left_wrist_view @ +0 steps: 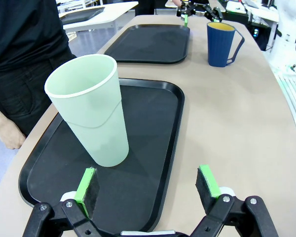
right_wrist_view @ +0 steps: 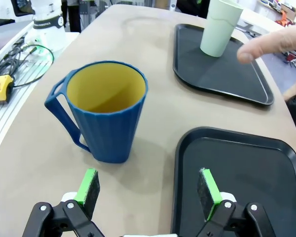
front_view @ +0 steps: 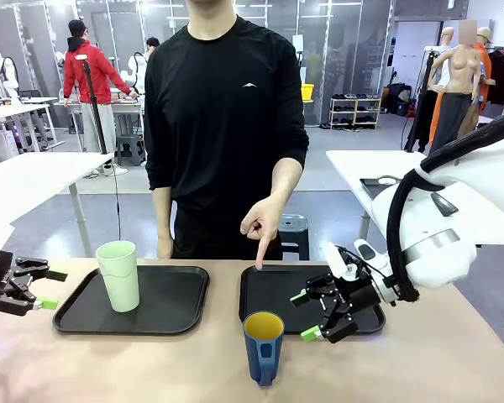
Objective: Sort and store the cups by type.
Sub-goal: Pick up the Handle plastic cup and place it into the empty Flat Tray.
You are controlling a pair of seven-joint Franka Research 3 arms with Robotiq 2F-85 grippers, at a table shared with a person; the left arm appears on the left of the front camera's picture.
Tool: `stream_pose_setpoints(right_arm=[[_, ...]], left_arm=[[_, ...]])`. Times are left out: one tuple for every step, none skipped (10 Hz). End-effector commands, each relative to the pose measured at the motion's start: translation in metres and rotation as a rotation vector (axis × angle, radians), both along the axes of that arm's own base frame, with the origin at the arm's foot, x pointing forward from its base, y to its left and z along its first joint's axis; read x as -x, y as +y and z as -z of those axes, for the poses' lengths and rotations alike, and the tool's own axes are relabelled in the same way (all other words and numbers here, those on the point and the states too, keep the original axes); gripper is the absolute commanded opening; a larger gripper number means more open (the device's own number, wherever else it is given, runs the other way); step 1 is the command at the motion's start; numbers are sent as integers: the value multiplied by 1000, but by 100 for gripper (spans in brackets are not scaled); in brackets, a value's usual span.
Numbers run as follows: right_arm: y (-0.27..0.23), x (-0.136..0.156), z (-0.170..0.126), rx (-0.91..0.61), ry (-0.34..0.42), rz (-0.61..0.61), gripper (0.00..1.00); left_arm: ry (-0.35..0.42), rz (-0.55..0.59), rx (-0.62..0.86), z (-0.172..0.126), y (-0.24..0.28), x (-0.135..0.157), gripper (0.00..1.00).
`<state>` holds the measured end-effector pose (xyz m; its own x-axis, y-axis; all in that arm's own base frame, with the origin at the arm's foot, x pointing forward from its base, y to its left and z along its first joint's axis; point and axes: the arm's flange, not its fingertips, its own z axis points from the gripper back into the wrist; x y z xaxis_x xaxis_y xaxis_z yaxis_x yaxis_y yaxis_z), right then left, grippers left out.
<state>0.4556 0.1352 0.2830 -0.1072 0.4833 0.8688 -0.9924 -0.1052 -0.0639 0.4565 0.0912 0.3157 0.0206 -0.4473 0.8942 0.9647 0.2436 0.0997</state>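
The pale mint-green tumbler (front_view: 119, 274) stands upright on the left black tray (front_view: 176, 295), also seen close in the left wrist view (left_wrist_view: 90, 116). The dark blue mug (front_view: 263, 348) with yellow inside stands on the bare table in front of the right tray (front_view: 273, 285); its handle faces the robot (right_wrist_view: 106, 108). My left gripper (front_view: 49, 288) hovers open at the table's left edge, apart from the tumbler. My right gripper (front_view: 307, 316) is open just right of the mug, over the right tray's front edge. A person's finger (front_view: 259, 256) points down at the right tray.
The person stands at the far side behind the trays, the other hand (front_view: 164, 246) hanging by the left tray. Bare tabletop (front_view: 420, 361) lies in front of both trays. A cable and a red button box (right_wrist_view: 0, 81) sit off the table's edge.
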Motion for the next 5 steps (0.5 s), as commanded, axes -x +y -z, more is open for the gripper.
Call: stream_pose_setpoints(right_arm=[[11, 5, 12, -48, 10, -74, 100], [16, 9, 17, -68, 8, -98, 100], [18, 13, 21, -71, 20, -116, 100], [21, 16, 26, -72, 35, -144, 100], [24, 19, 29, -91, 37, -148, 100]], left_arm=[[-9, 14, 12, 0, 2, -3, 100], [-9, 14, 12, 0, 2, -3, 100], [-9, 14, 12, 0, 2, -3, 100], [-9, 14, 12, 0, 2, -3, 100], [-9, 14, 12, 0, 2, -3, 100]])
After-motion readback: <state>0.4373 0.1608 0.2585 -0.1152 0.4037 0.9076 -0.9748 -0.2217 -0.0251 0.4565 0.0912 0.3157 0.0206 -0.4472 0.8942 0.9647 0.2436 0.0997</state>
